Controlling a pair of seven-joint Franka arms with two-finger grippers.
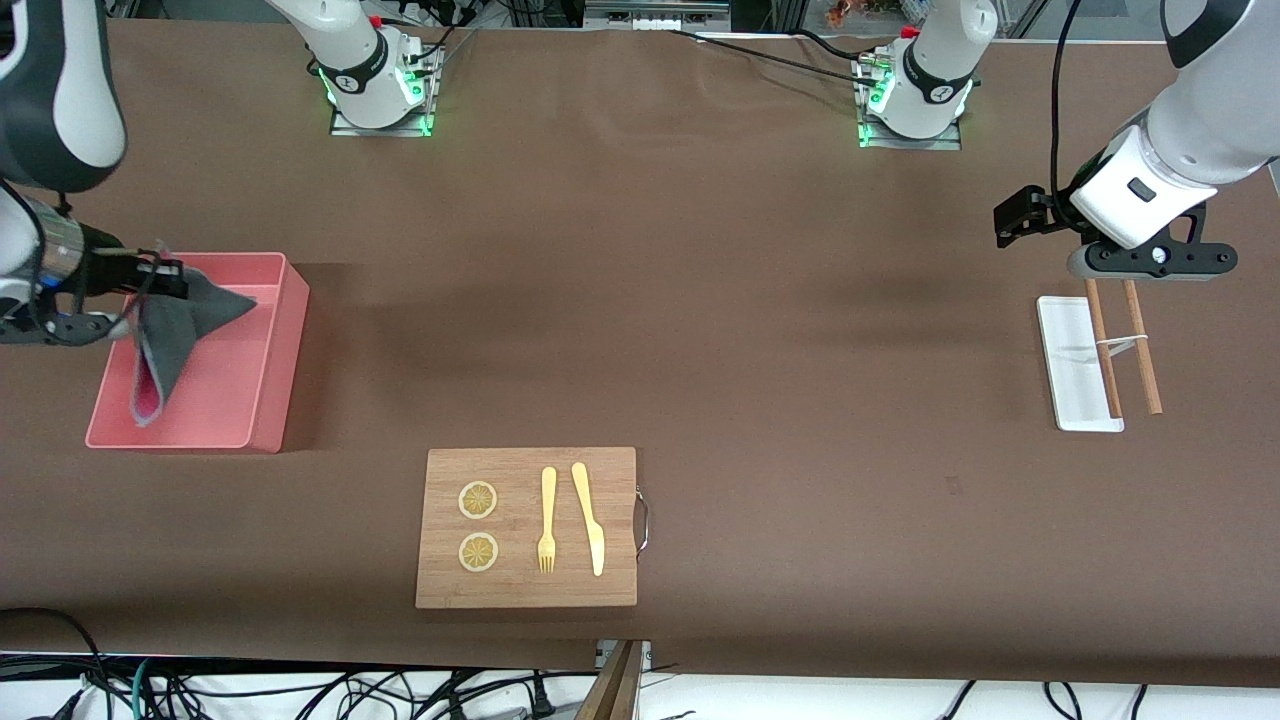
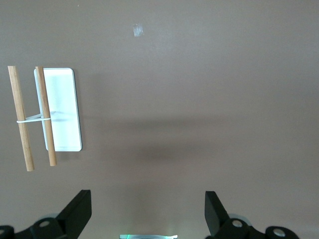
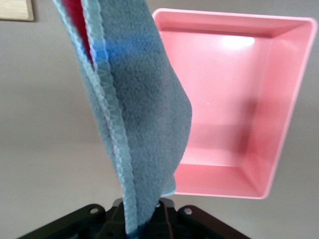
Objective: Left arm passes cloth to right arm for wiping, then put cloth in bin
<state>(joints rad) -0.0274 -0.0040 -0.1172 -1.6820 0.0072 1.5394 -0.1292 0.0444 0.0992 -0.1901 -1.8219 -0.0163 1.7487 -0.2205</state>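
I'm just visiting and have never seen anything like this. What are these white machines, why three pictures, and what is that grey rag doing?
They are two robot arms bolted to one brown table. The wide picture comes from a camera high across the table; the other two come from cameras on each arm's wrist.

The right gripper is shut on the cloth, grey outside and red inside, and holds it dangling over the pink bin. Its wrist view shows the cloth with the bin below.

The left gripper is open, holds nothing and waits over the table by a white tray and two wooden sticks.

Nearest the wide camera lies a cutting board with two lemon slices, a fork and a knife.
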